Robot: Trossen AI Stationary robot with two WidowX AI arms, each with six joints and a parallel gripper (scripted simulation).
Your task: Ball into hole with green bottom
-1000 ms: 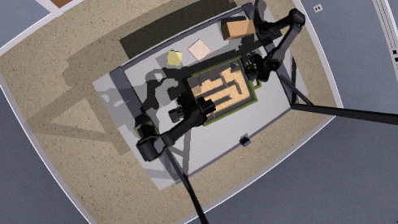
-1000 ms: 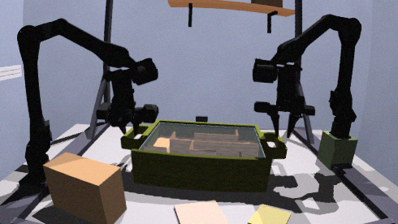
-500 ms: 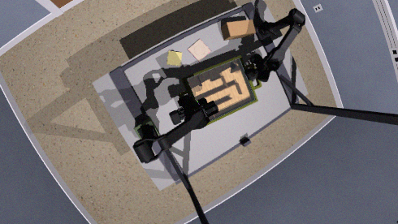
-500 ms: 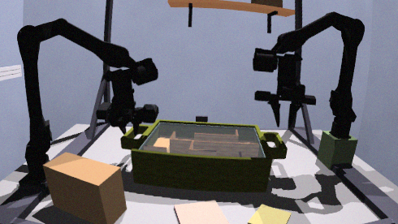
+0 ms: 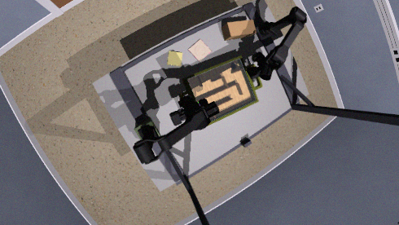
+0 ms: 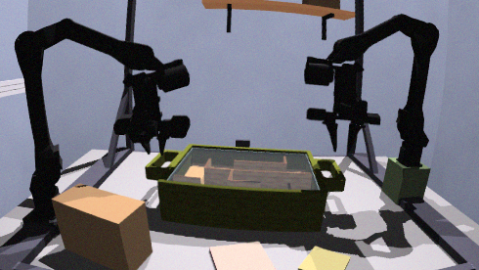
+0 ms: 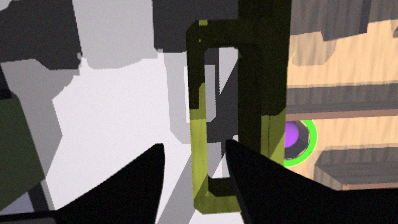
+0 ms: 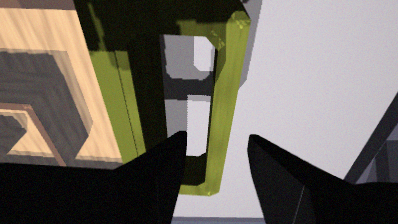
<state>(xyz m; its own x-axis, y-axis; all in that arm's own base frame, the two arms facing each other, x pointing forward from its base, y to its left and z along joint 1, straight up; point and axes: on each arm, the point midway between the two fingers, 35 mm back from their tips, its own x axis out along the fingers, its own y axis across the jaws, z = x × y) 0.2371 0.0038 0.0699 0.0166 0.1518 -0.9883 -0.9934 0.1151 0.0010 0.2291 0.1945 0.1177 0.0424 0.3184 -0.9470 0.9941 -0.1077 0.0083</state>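
Purple ball (image 7: pixel 291 134) appears settled inside green-ringed hole (image 7: pixel 314 137). Green maze board (image 5: pixel 234 112) (image 6: pixel 241 207) (image 7: pixel 199 145) (image 8: pixel 227 100) lies flat. Left gripper (image 5: pixel 193 108) (image 6: pixel 343 151) (image 7: pixel 195 143) and right gripper (image 5: pixel 258 67) (image 6: pixel 154 151) (image 8: pixel 217 140): fingers parted, nothing pinched. Best now: lift straight up, clear of handles, no nudging. Pale grey table (image 5: pixel 260 118) (image 6: pixel 117 178) (image 7: pixel 115 110) (image 8: pixel 300 75) carries brown box (image 5: pixel 240 30) (image 6: pixel 88 230); blue-grey wall (image 6: pixel 244 73) behind.
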